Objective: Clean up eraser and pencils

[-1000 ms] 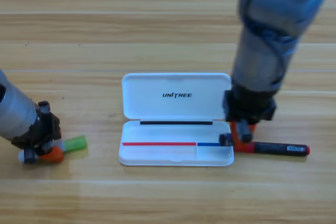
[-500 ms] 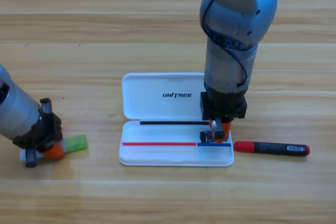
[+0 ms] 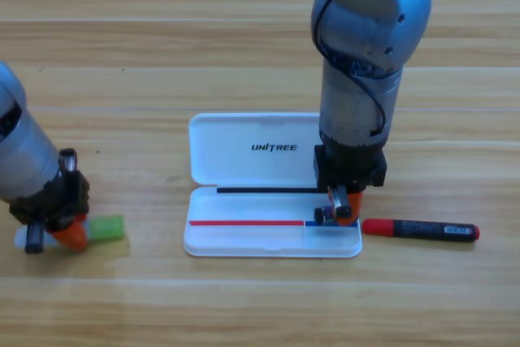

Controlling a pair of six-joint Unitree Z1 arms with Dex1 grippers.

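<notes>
Wooden table (image 3: 244,54): case (image 3: 272,188), two pencils (image 3: 422,230).

Dark eraser (image 3: 327,214) over the case's right end; black red-capped pencil (image 3: 420,229) right; green-ended pencil (image 3: 104,228) left.

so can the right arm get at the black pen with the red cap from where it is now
Probably yes. The right gripper hangs over the white case's right end with the eraser at its jaws; the black pen lies uncovered just right of the case, nothing between. The eraser goes first.

Smooth glossy white plastic case (image 3: 272,193), matt grained wooden table (image 3: 162,38)
</notes>
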